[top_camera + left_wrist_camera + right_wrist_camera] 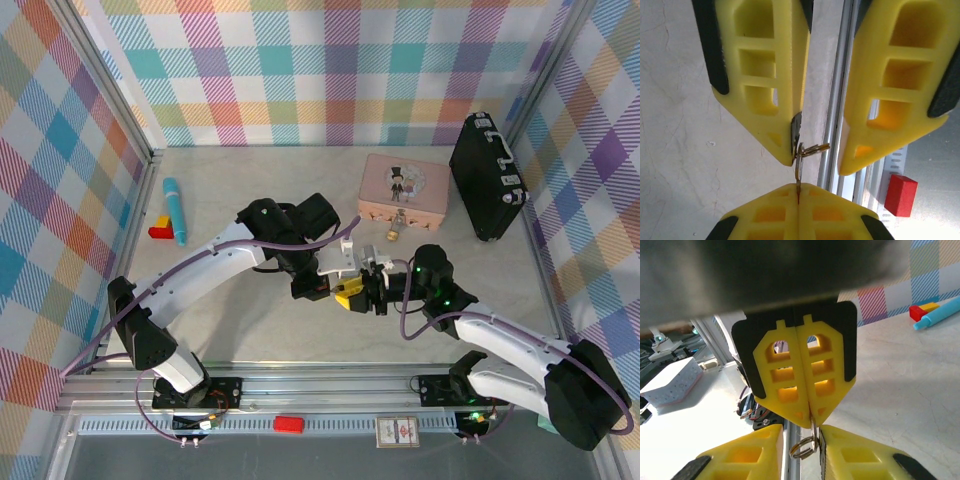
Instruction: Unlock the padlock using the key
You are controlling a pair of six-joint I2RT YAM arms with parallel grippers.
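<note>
- Left claw [798, 199]: jaws pressed fully together, pinching the key [797, 172] by its upper end. The key hangs down out of the tips, with its ring [814, 148] hanging off the lower end.
- Right claw [816, 165]: jaws part-open, one on each side of the key's lower end. One finger [770, 75] lies against the key's head and the other stands apart across a clear gap. Nothing is clamped.
- Right wrist view: the ring dangles between the right claw's two fingers, just below the left claw's shut tips.
- Position: both claws meet tip to tip above the middle of the bench [250, 190], with the key off the surface.
- Padlock [397, 232]: on the bench just in front of the pink tin [403, 185], beyond the claws and apart from them. Whether it touches the tin cannot be told.
- Step, as judged: the key is being handed from left claw to right, and the padlock has not been approached.
- Next move calls for:
  - The right jaws should shut squarely on the key's head, without trapping the ring.
  - The left claw should let go only after that, leaving the blade free and pointing outward.
  - The padlock will then likely need steadying. Which way its keyhole faces is too small to tell.
- Others: a black case [487, 175] right of the tin, and a blue pen [175, 210] with small blocks [160, 230] at far left.
</note>
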